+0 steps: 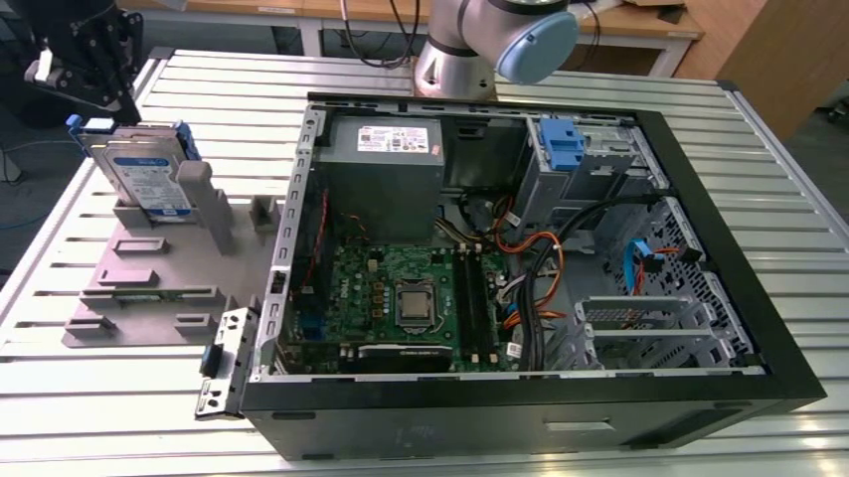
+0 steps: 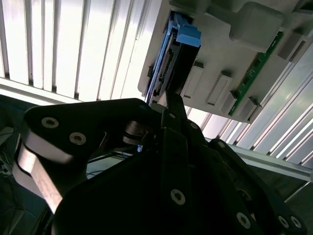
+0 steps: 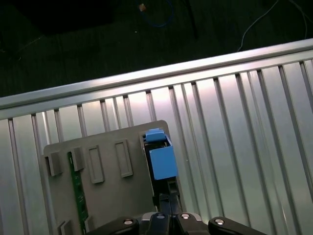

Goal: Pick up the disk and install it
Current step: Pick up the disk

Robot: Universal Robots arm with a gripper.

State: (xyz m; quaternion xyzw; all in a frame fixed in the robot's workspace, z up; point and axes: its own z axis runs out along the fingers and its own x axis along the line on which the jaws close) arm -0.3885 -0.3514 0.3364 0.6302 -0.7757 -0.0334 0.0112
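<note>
Exterior view: the flat, silver-metal hard disk with a white-and-blue label and blue plastic bracket (image 1: 143, 171) stands on edge, leaning slightly, in the grey plastic stand with upright posts (image 1: 146, 273). The stand sits near the far corner of the ribbed metal bench (image 1: 40, 318) on the exterior view's left. The black robot gripper (image 1: 83, 58) hangs over that corner, above the disk's upper edge. The open black computer case (image 1: 743, 338) occupies the middle of the bench, right beside the stand. In the first wrist view the disk (image 3: 161, 159) appears edge-on with its blue bracket uppermost. Its thin edge runs in line with the gripper (image 3: 168, 198), so the disk lies straight ahead along the line of approach. In the second wrist view the gripper (image 2: 168, 104) is close to the disk (image 2: 166, 68) at its connector edge, but contact cannot be confirmed. Whether the gripper is apart, together or clamped on the disk cannot be told from these views
</note>
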